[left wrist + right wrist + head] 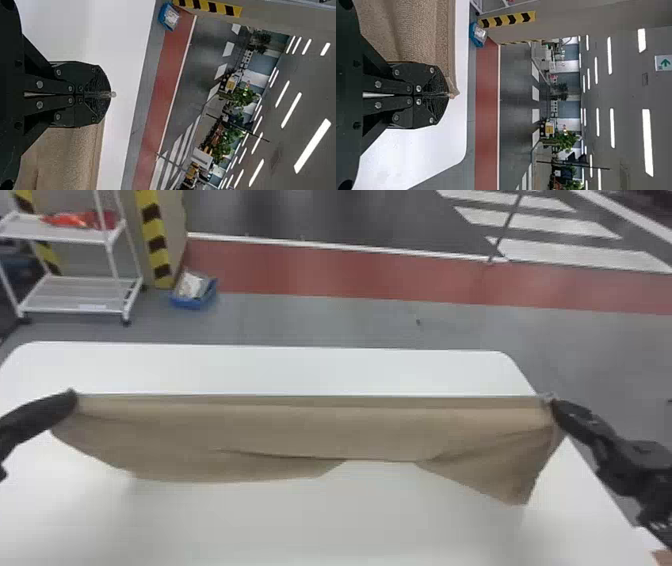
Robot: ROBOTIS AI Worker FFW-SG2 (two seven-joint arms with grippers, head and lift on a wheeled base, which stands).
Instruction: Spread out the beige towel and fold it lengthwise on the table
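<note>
Across the head view's centre, the beige towel (300,430) is held taut over the table (280,367), its upper corners pinched by the left gripper (73,394) and the right gripper (552,402), both closed tight.

I see white ceiling lights (648,142) glaring overhead; the table (300,370) is bright along its far edge, while soft grey shade dims it nearside of the towel (300,430), fading toward its left edge.
</note>
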